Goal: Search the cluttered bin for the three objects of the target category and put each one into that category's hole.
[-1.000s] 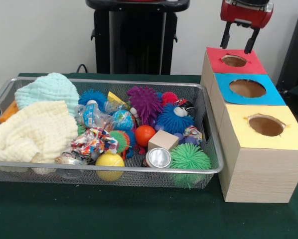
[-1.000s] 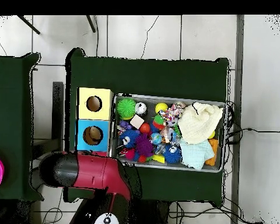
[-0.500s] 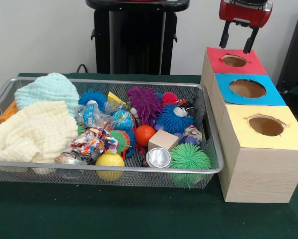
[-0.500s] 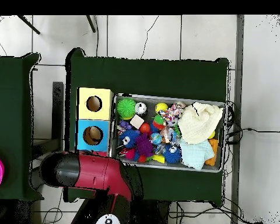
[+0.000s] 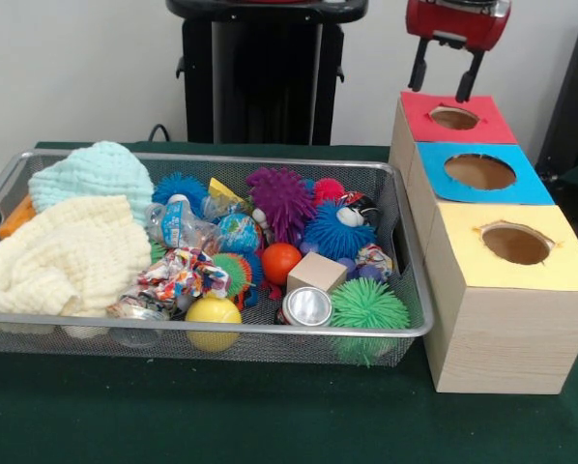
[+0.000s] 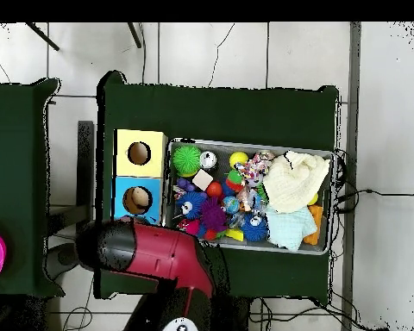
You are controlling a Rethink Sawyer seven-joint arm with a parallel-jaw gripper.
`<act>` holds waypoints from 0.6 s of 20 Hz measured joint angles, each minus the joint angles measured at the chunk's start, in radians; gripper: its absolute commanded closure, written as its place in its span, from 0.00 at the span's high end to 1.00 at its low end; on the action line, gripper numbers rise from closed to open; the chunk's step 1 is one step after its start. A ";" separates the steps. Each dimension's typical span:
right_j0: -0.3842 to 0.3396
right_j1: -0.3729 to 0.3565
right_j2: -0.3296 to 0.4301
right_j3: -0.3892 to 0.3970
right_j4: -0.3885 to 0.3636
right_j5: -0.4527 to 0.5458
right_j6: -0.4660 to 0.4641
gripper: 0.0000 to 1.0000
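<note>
Above the red hole [image 5: 454,117] — the tool [image 5: 443,82], fingers spread and empty — mesh bin [image 5: 405,253] of clutter alongside.

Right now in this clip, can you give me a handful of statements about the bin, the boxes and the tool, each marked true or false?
1. The tool hangs above the red-topped box. True.
2. The tool grips a spiky ball. False: its fingers are open and empty.
3. The green spiky ball lies beside the silver can. True.
4. The wooden cube sits in the yellow-topped box. False: it is in the wire bin.
</note>
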 measured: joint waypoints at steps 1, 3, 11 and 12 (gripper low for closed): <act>-0.010 -0.003 0.000 0.001 0.000 0.000 0.000 1.00; -0.047 -0.014 0.000 0.002 -0.001 0.000 0.000 1.00; -0.183 -0.040 -0.003 0.005 -0.036 0.000 0.000 1.00; -0.196 -0.042 -0.003 0.005 -0.047 0.000 0.000 1.00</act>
